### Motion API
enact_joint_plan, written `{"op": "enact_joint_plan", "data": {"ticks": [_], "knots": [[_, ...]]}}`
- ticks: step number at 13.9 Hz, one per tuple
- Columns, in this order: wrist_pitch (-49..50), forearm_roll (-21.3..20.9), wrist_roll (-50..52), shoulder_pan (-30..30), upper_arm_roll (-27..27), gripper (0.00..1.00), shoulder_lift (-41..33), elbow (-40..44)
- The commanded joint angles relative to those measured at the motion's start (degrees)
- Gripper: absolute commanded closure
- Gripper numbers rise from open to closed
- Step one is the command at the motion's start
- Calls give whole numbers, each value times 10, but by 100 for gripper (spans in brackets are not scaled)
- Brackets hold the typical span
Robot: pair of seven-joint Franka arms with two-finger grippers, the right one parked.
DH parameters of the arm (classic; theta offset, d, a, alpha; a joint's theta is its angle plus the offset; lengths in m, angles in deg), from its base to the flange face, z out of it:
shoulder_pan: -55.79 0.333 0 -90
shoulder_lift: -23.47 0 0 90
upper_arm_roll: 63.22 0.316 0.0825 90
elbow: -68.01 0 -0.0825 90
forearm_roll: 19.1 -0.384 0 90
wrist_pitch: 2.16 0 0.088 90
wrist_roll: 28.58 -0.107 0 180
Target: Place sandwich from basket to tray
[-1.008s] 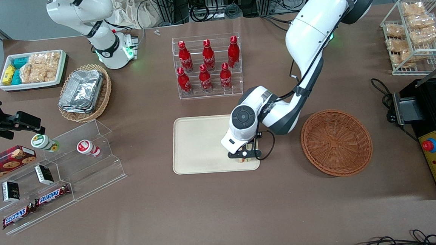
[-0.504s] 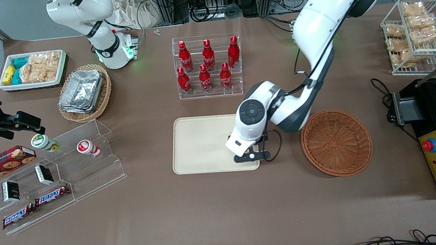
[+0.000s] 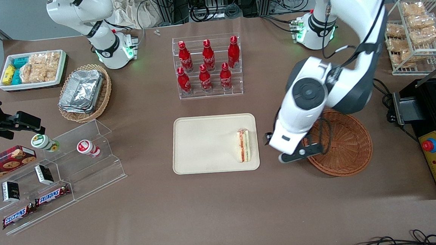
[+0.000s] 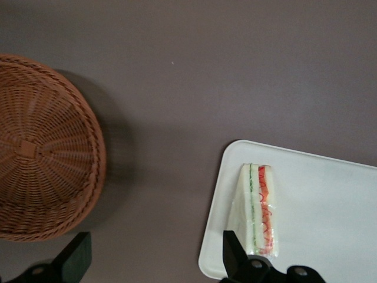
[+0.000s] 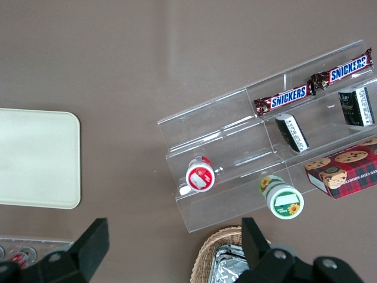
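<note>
**Cream tray carries the sandwich**

Cream-beige tray (image 3: 204, 146) is seen with the sandwich (image 3: 243, 145) lying on its edge nearest the gripper (image 3: 298, 153). The gripper is held above the table between tray and basket (image 3: 346, 145), fingers (image 4: 235, 256) spread apart, nothing clamped. The wicker basket is overlapped by the arm.

One sandwich (image 3: 244, 145), one tray (image 3: 204, 146), one empty basket (image 3: 342, 145), six bottles (image 3: 204, 64).
</note>
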Motion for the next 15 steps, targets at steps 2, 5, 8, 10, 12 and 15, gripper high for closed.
{"op": "enact_joint_plan", "data": {"ticks": [2, 5, 8, 10, 12, 15], "knots": [[-2, 33, -60, 48, -3, 0, -120, -105], [46, 38, -143, 84, -3, 0, -145, -107], [57, 57, -218, 119, -2, 0, -187, -135], [57, 73, -270, 148, -1, 0, -225, -167], [75, 74, -306, 166, 0, 0, -242, -174], [107, 74, -383, 203, 3, 0, -252, -172]]}}
